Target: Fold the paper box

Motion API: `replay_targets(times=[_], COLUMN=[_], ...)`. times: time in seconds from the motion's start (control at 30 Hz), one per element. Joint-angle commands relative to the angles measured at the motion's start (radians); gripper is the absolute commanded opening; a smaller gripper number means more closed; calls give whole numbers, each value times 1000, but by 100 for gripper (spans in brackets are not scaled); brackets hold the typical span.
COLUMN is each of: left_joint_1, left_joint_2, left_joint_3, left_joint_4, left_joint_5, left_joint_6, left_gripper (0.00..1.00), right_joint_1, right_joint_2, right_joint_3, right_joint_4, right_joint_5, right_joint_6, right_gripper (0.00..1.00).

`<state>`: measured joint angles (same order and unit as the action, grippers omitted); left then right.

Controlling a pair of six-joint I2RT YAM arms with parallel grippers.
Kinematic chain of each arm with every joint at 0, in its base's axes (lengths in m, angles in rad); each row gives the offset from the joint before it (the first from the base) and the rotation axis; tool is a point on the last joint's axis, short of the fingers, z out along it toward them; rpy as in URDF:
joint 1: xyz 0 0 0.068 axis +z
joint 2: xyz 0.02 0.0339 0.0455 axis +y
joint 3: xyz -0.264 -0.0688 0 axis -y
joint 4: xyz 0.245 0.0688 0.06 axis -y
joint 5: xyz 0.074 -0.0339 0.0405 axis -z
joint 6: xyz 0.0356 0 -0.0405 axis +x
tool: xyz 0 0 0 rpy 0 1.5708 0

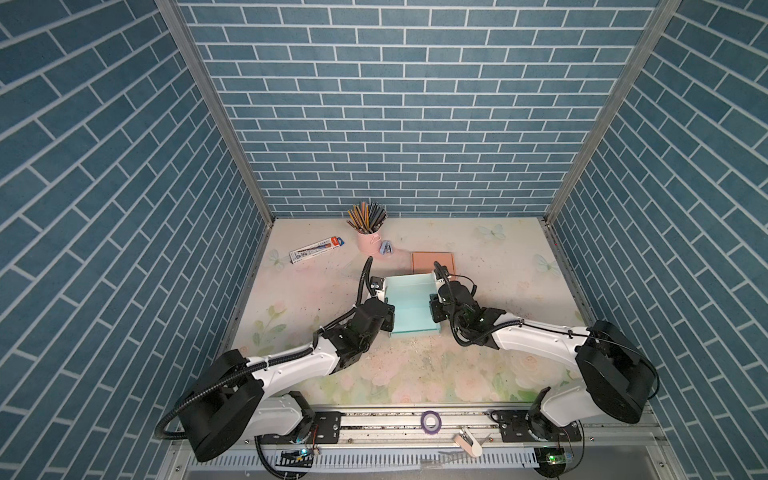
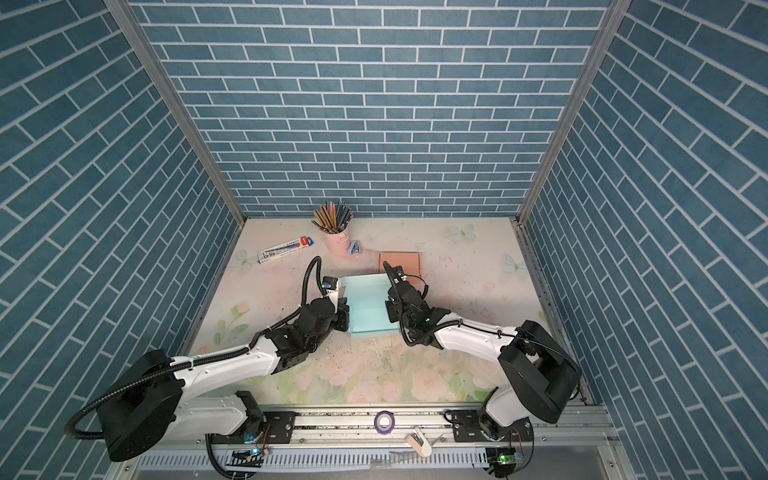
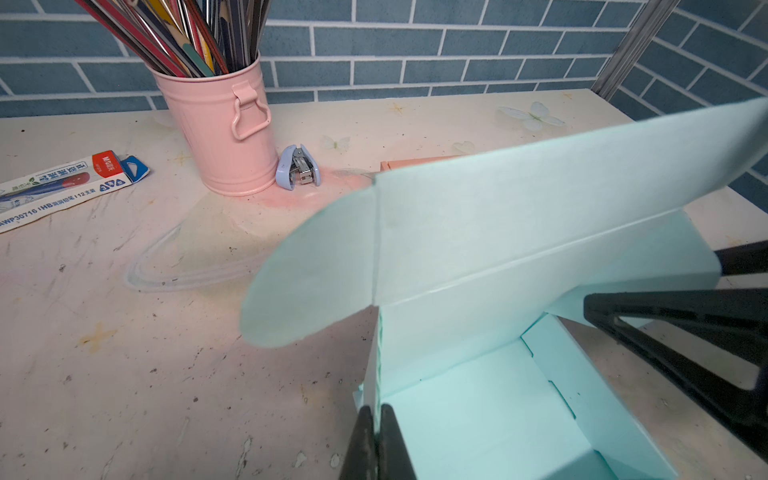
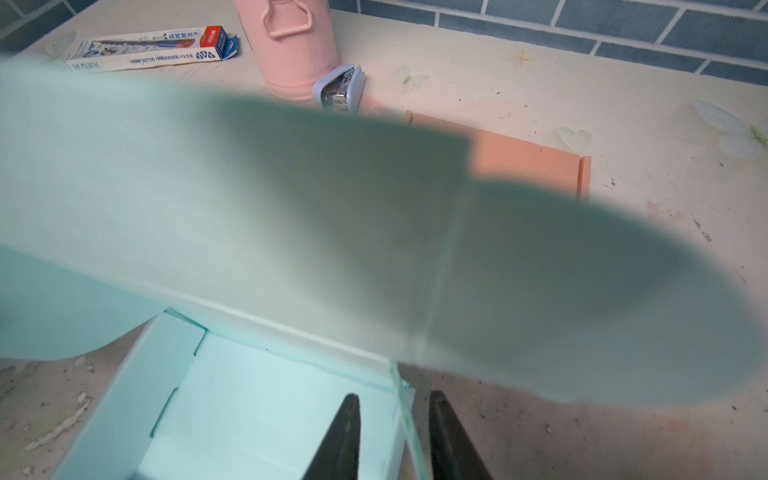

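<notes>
Paper box point(image 1: 409, 305) sitting mid-counter point(image 1: 415, 365), lid flap point(image 3: 540, 199) raised; left fingers point(image 3: 362, 449) pinching its left wall, right fingers point(image 4: 341, 440) spread astride the right wall, seemingly not gripping, so a one-sided hold is risking twisting or creasing.

robot lab booth; brick-print walls point(image 1: 415, 124), metal frame posts point(image 1: 219, 112), floral tabletop point(image 1: 498, 291).

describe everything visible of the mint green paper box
The mint green paper box is matte card, half folded, sitting on the floral table. Side walls stand upright; its lid panel rises behind, with rounded ear flaps splayed outward. The left gripper pinches the left wall; the right gripper straddles the right wall, open.
</notes>
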<state>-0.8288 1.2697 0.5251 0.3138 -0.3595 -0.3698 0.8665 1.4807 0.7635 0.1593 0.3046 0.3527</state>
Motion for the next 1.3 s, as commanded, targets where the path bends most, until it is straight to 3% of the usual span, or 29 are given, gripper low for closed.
replay_targets(times=[0.0, 0.33, 0.77, 1.27], left_joint_1=[-10, -10, -66, -115], left_joint_2=[6, 18, 60, 172], left_joint_3=[30, 34, 79, 63], left_joint_4=[42, 42, 50, 195], left_joint_5=[-19, -14, -59, -140], left_joint_6=[-11, -29, -74, -51], left_gripper=[5, 5, 3, 3], right_joint_1=[-2, 2, 11, 11], right_joint_2=[-28, -103, 13, 39], right_joint_3=[20, -72, 23, 4], right_joint_4=[7, 107, 41, 145], right_joint_5=[-49, -3, 39, -18], right_joint_6=[65, 48, 123, 170], right_gripper=[29, 19, 20, 26])
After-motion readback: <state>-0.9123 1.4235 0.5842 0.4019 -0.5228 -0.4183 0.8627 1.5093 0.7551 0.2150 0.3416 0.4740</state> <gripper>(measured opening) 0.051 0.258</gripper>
